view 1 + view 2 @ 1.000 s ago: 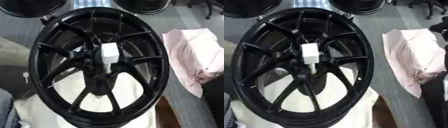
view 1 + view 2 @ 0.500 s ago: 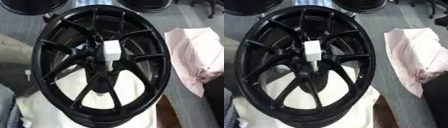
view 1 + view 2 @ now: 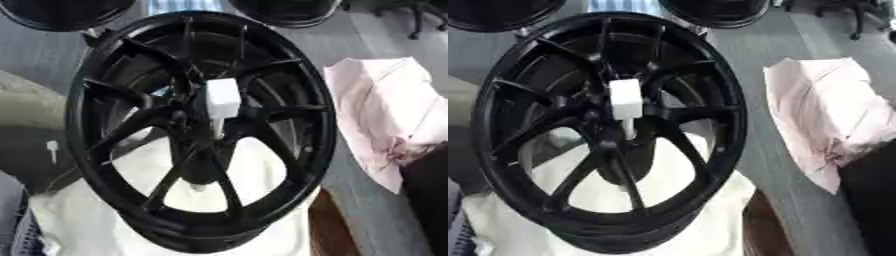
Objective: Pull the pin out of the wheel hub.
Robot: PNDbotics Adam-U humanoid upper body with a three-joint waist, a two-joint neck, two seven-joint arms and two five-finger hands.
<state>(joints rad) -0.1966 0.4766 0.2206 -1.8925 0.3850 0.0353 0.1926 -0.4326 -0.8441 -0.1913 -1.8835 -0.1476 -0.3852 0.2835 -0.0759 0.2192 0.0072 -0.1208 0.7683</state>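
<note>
A large black spoked wheel hub point(image 3: 122, 150) fills the middle of both eye views, lying tilted on a white cloth point(image 3: 96, 220). A white pin point(image 3: 221, 102) with a blocky head stands out of the hub's centre, its thin stem going down into the centre hole. Neither of my hands shows in either view, and nothing touches the pin.
A crumpled pink cloth point(image 3: 385, 110) lies on the grey surface to the right of the wheel. Two more black rims point(image 3: 66, 12) point(image 3: 284, 10) sit at the far edge. A dark shape point(image 3: 872, 200) fills the lower right corner.
The whole picture has shifted slightly between frames, so the camera moved. The wheel and pin keep the same relation to each other.
</note>
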